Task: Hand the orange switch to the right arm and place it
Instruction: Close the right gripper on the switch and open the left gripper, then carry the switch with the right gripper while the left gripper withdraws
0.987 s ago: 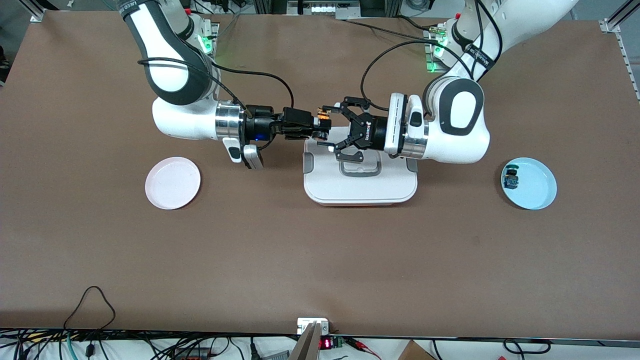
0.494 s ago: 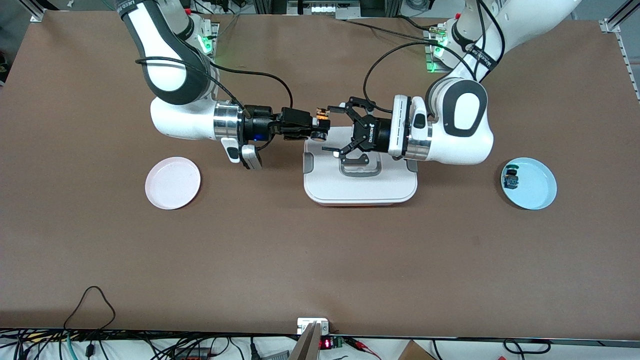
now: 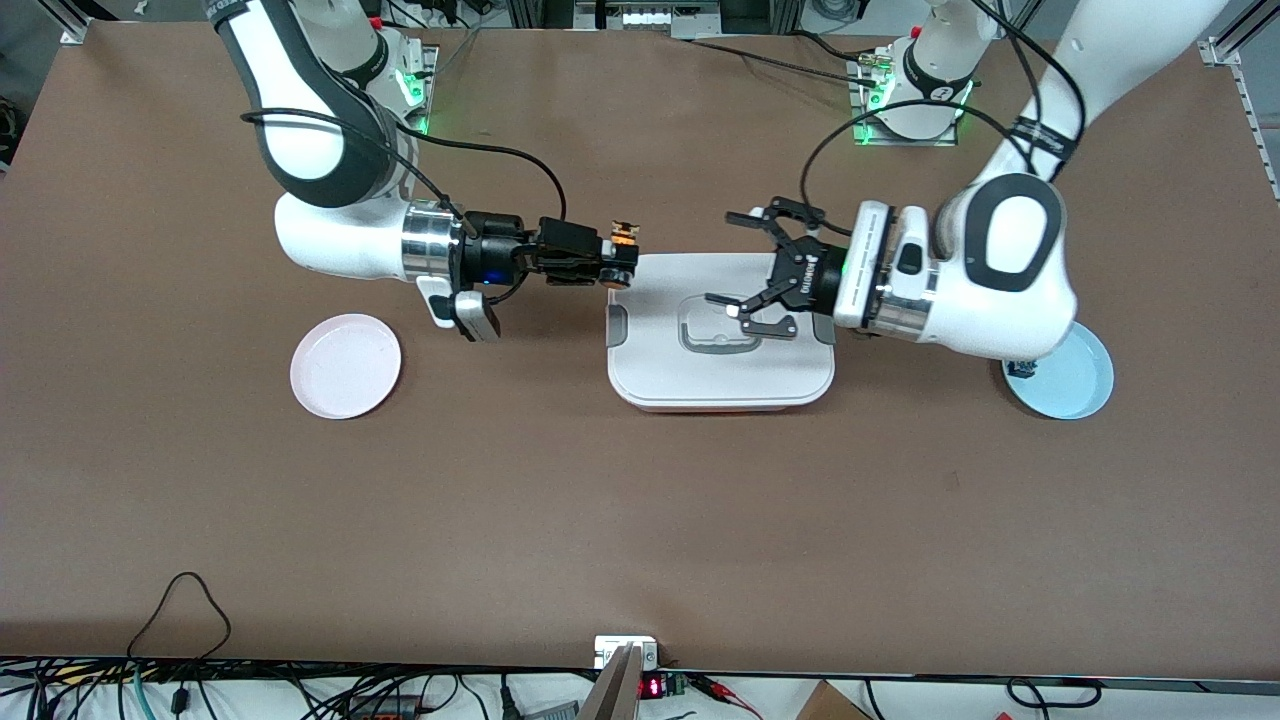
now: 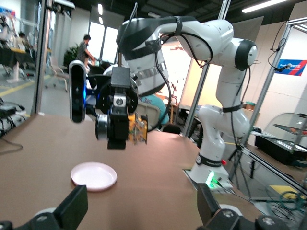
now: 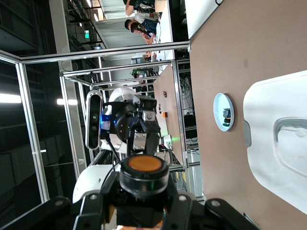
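The orange switch [image 3: 624,239] is held off the table beside the white box, with my right gripper [image 3: 606,258] shut on it. In the right wrist view its orange cap [image 5: 141,164] sits on a black collar between the dark fingers [image 5: 189,211]. My left gripper [image 3: 728,263] hangs open over the white box lid, a clear gap away from the switch, with nothing in it. In the left wrist view its two black fingers [image 4: 72,207] stand wide apart, and the right gripper with the orange switch [image 4: 137,129] shows farther off.
A white lidded box [image 3: 720,375] sits mid-table. A pink plate [image 3: 345,366] lies toward the right arm's end. A light blue plate [image 3: 1080,385] at the left arm's end is partly covered by the left arm, with a blue-green switch [image 3: 1022,369] on it.
The left gripper opened fully and drew back from the switch toward the left arm's end. The right arm, still holding the switch, shifted slightly toward its own end.
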### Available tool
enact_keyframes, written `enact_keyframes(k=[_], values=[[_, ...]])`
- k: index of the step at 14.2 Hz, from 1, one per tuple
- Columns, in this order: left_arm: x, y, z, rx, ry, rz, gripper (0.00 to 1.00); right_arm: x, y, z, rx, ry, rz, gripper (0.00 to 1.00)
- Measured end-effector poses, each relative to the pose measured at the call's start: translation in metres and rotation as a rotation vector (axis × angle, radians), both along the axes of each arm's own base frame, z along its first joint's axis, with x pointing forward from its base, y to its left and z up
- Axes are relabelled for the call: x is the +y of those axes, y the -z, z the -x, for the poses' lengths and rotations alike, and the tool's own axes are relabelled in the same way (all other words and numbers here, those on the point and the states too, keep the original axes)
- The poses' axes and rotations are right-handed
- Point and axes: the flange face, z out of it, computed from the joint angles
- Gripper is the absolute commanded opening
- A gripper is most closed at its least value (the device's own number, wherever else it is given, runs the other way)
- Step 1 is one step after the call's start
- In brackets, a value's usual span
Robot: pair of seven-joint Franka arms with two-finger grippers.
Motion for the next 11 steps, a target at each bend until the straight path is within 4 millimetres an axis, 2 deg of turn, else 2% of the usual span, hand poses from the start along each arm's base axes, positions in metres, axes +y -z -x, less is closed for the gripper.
enact_keyframes(k=[2,7,11], values=[[0.015,-0.008,-0.006,0.038,0.022,-0.103,1.0,-0.026,-0.001,-0.003,-0.027,-0.04,0.032,0.0],[0.024,-0.014,-0.005,0.207,0.037,-0.385,1.0,-0.113,-0.011,-0.023,-0.062,-0.114,0.065,0.0],[0.032,-0.031,-0.002,0.393,0.001,-0.678,1.0,-0.151,-0.01,-0.025,-0.097,-0.165,0.18,0.0]])
